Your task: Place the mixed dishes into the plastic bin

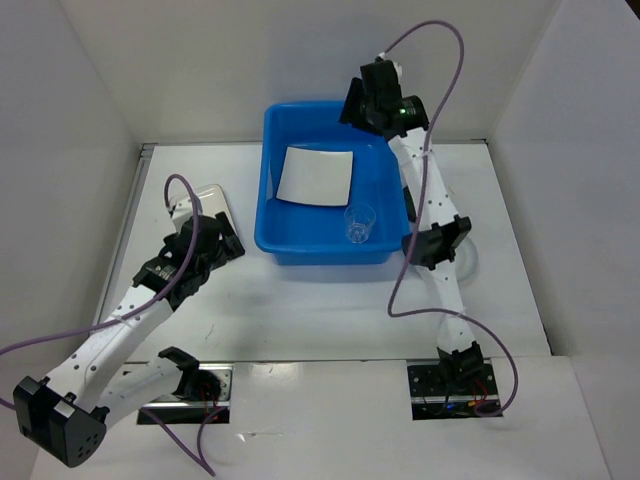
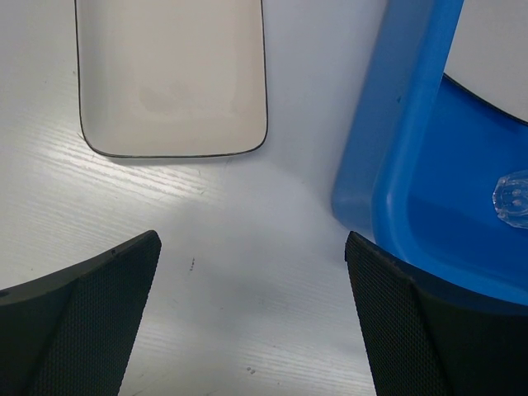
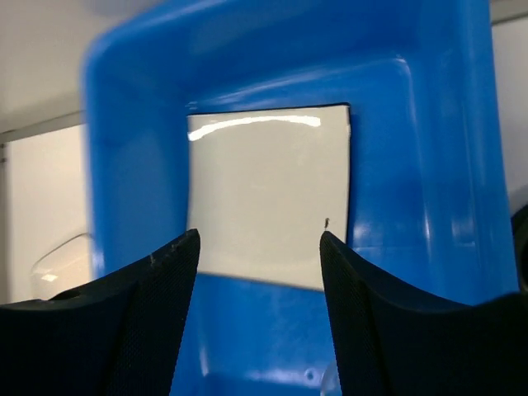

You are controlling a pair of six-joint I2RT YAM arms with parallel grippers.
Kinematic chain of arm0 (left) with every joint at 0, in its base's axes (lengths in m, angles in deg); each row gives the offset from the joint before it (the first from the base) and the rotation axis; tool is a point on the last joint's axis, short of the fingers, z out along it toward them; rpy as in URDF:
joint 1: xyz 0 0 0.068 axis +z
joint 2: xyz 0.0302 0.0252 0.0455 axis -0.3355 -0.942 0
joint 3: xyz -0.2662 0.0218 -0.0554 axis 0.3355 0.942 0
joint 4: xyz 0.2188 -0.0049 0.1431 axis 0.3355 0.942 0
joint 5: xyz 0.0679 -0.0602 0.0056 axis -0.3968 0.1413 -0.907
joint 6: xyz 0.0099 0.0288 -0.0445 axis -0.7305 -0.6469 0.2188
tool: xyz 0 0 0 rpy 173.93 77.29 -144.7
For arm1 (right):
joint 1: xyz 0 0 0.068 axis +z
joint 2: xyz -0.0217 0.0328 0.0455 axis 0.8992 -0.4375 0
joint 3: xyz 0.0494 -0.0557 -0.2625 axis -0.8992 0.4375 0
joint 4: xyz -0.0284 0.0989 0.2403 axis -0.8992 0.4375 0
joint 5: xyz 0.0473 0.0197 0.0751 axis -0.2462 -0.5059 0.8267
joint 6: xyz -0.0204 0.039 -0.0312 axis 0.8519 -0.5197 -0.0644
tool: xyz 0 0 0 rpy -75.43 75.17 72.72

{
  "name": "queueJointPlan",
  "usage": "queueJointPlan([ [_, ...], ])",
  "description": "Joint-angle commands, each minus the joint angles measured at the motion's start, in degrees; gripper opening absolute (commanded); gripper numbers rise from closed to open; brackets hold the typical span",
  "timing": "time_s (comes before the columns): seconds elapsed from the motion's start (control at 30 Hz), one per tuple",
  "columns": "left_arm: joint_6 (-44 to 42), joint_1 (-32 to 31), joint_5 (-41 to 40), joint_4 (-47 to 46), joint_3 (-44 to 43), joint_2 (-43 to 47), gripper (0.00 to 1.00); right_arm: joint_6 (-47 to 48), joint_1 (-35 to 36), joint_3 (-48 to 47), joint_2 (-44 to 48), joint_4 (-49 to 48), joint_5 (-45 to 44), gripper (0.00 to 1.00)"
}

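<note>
- Bin (image 1: 320, 252) stands on the table (image 1: 300, 320) between your two grippers. It is off to the right of the left one and directly beneath the right one.
- Your left gripper (image 2: 252, 239) is well above the table, spread wide and holding nothing. Only bare table shows between its fingers.
- The rounded white plate (image 2: 173, 82) lies flat on the table straight ahead of that gripper, a little toward its left finger. Neither finger touches it.
- A near corner of the bin rises just ahead of your left gripper's right finger (image 2: 412, 330). It is close, but you cannot tell from the wrist view whether they touch.
- Your right gripper (image 3: 260, 239) hangs over the far end of the bin with its fingers parted and nothing between them.
- The square white plate (image 3: 268, 194) is inside the bin. In the wrist view it lies straight ahead of the right gripper, framed by the gap between the fingers. From above it sits to that gripper's left, close to the bin's left wall.
- The clear cup (image 1: 359, 222) stands upright inside the bin at its near end, apart from the square plate. It is well back from your right gripper, toward that arm's base. From your left gripper, it is to the right, beyond the bin wall.
</note>
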State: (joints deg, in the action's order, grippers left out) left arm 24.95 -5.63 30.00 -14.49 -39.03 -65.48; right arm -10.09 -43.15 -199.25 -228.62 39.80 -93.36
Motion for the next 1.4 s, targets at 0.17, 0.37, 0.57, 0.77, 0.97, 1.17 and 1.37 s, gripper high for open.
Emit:
queueJointPlan([
  [0.17, 0.47, -0.17, -1.09, -2.39, 1.23, 1.33, 1.00, 4.82, 5.99, 23.94, 29.56, -2.42, -5.70, 0.68],
  [0.37, 0.47, -0.17, -1.09, -2.92, 1.76, 1.33, 1.00, 5.00, 5.99, 57.96, 50.31, -11.65, -5.10, 0.70],
  [0.57, -0.23, -0.17, -1.17, -2.92, 1.05, 0.72, 1.00, 4.47, 5.29, 74.42, 54.19, -21.59, 3.42, 0.70],
  [0.77, -5.24, 7.11, 0.85, -1.61, -5.70, -5.16, 1.00, 3.33, 5.99, 88.04, 59.72, -33.26, 13.87, 0.71],
  [0.97, -7.79, 13.71, 0.85, -4.76, -8.17, -8.50, 0.98, 3.32, 9.94, 95.52, 66.41, -36.81, 14.67, 0.71],
  [1.17, -5.16, 23.90, 0.67, -9.51, -7.04, -17.19, 0.59, 3.32, 11.00, 99.83, 72.74, -38.39, 16.70, 0.71],
  [1.37, -4.63, 32.69, 4.18, -14.17, -4.75, -23.44, 0.71, 4.47, 11.00, 101.86, 76.34, -37.07, 16.70, 0.71],
])
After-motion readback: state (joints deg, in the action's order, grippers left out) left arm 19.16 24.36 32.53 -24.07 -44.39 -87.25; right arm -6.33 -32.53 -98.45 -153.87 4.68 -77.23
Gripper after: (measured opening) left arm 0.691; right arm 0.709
